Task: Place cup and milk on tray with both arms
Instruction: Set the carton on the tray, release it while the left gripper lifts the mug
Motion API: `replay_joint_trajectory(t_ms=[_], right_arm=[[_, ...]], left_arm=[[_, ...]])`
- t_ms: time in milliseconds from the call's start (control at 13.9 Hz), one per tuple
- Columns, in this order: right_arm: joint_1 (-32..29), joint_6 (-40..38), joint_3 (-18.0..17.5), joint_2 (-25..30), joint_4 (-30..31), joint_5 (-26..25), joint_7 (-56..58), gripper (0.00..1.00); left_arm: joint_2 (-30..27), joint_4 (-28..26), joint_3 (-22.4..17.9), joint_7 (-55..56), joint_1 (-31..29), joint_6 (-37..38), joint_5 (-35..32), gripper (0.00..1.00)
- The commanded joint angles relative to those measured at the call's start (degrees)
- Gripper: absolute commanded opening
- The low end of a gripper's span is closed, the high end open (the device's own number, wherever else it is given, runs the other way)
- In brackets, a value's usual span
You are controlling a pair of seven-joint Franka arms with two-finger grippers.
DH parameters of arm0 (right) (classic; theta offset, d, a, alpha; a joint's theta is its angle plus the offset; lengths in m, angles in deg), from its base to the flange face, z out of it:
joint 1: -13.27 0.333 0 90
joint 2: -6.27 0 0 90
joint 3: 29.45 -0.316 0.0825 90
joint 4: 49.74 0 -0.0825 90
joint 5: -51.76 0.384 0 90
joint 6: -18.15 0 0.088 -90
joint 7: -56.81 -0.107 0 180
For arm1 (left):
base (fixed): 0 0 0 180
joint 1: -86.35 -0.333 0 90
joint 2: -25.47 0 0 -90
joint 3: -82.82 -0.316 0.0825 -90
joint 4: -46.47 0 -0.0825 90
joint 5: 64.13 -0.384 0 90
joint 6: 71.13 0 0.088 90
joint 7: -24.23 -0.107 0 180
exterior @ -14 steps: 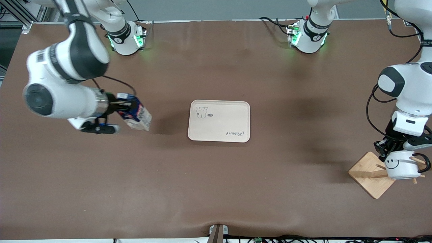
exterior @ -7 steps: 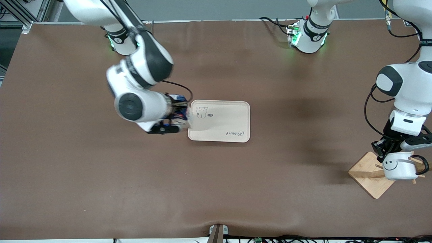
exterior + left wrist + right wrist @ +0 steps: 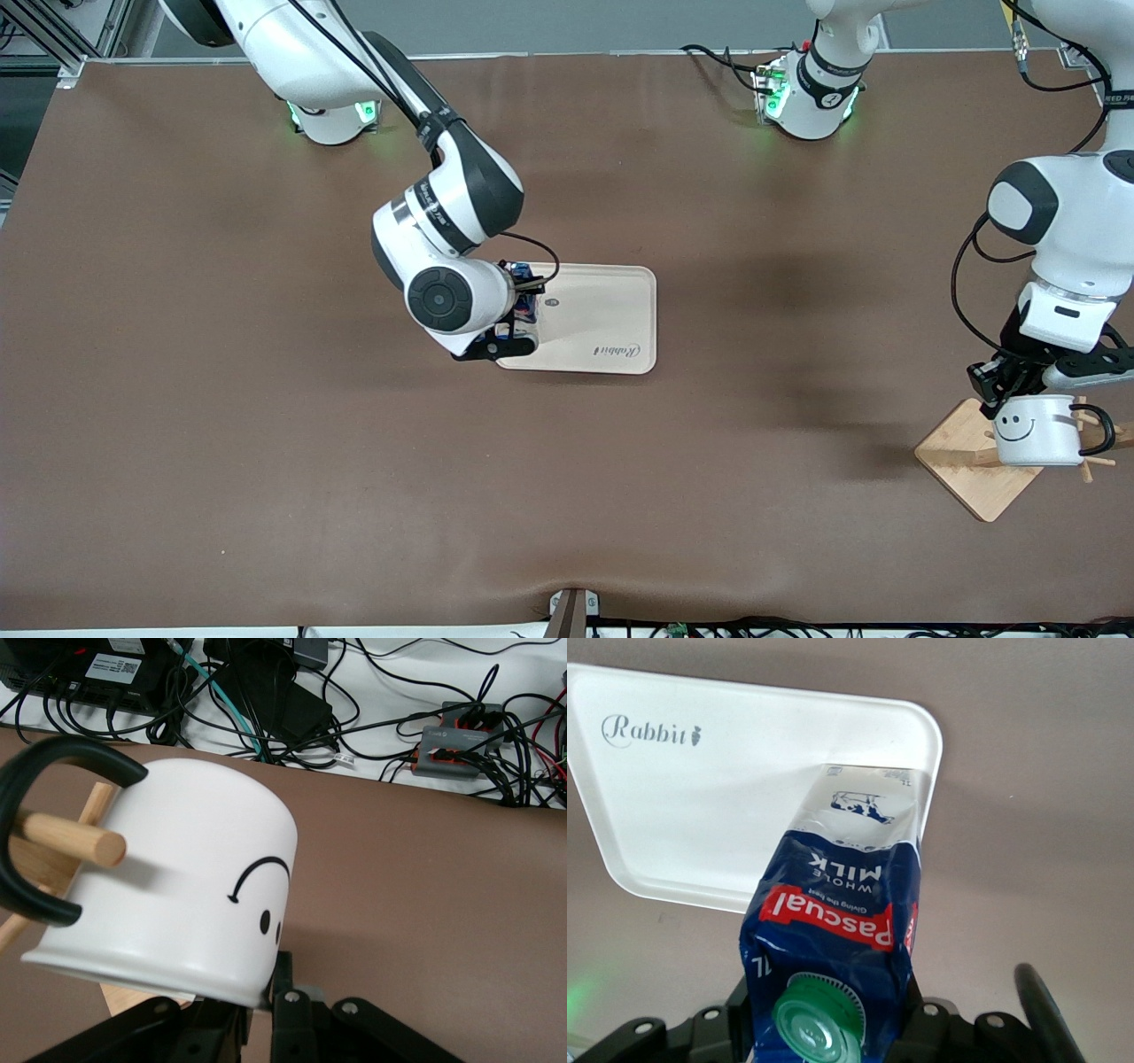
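Note:
My right gripper [image 3: 523,306] is shut on the milk carton [image 3: 842,912], blue on top with a green cap [image 3: 819,1023], and holds it over the corner of the cream tray [image 3: 602,310] at the right arm's end. In the front view my right wrist hides most of the carton [image 3: 526,301]. The tray also shows in the right wrist view [image 3: 718,806]. My left gripper [image 3: 997,379] is shut on the rim of the white smiley cup [image 3: 1035,431], held over the wooden rack base [image 3: 970,474]. A wooden peg [image 3: 71,837] still passes through the cup's black handle [image 3: 53,771].
The wooden rack with its pegs [image 3: 1085,456] stands at the left arm's end of the table, near the front camera. Cables and electronics boxes [image 3: 461,731] lie past the table edge in the left wrist view.
My right arm has carried the milk from the right arm's end of the table to over the tray's corner. My left gripper has lifted the cup a little on the rack.

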Motion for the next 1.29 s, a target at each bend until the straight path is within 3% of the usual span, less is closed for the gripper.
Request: replay_joint_trajectory(t_ms=[0, 718, 1220], right_arm=[[1.5, 3.5, 0.5, -2.4, -0.8, -1.1, -0.7, 1.00], [0.9, 3.4, 0.4, -1.7, -1.1, -1.6, 0.0, 1.00], [0.0, -3.4, 0.5, -1.5, -6.0, -1.4, -0.1, 1.00]], left_arm=[[-2.9, -0.2, 0.5, 0.7, 0.2, 4.9, -0.5, 0.00], [-4.6, 5.6, 0.8, 0.3, 0.2, 16.4, -0.5, 0.00], [-4.1, 12.0, 5.3, 4.5, 0.4, 26.8, -0.5, 0.00]])
